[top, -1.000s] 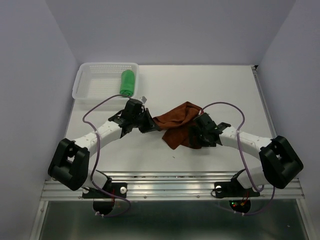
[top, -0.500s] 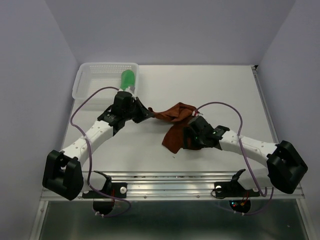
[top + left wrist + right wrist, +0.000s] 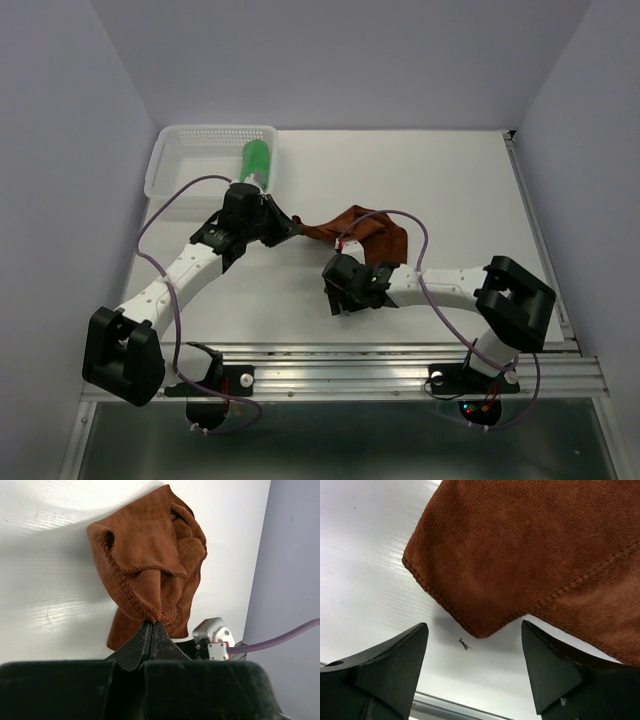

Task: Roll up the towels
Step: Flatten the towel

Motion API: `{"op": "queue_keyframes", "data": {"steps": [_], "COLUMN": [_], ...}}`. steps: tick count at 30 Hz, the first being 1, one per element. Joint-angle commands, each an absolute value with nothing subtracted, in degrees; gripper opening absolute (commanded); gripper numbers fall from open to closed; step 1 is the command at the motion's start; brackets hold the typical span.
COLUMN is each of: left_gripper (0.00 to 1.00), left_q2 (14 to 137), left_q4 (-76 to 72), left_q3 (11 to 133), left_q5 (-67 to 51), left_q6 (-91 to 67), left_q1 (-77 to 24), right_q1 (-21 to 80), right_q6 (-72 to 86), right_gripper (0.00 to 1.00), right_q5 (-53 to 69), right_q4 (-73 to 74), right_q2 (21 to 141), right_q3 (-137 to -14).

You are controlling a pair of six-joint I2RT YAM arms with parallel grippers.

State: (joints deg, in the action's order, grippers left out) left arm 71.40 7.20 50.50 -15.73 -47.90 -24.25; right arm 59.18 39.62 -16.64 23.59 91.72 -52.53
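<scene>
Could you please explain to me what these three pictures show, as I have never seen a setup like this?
These are two robot arms bolted to the near edge of a white table. The wide picture comes from a fixed camera above and behind them. The other two come from a small camera on each wrist, looking along that arm's jaws. The left arm has its jaws shut on a corner of a crumpled rust-brown towel. The right arm has its jaws open and grips nothing; its wrist view shows the towel's near corner between them. A green towel, already rolled, lies at the right edge of a white basket.
</scene>
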Motion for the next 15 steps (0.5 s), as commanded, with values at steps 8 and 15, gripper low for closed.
{"op": "queue_keyframes", "data": {"steps": [8,15], "left_gripper": [0.00,0.00], "left_q2": [68.2,67.8], "left_q4": [7.5,7.9], "left_q3": [50.1,50.6], "left_q5": [-14.6,-13.4], "left_q6": [-47.6,-47.5], "left_q1": [-23.6,-22.5], "right_q1": [63.5,63.5], "right_q6": [50.1,49.8], "right_gripper": [0.56,0.01], "right_q5": [-27.9,-33.4], "right_q4": [31.8,33.0], "right_q2": [98.4,93.7], "right_q3": [-58.3,-55.5]}}
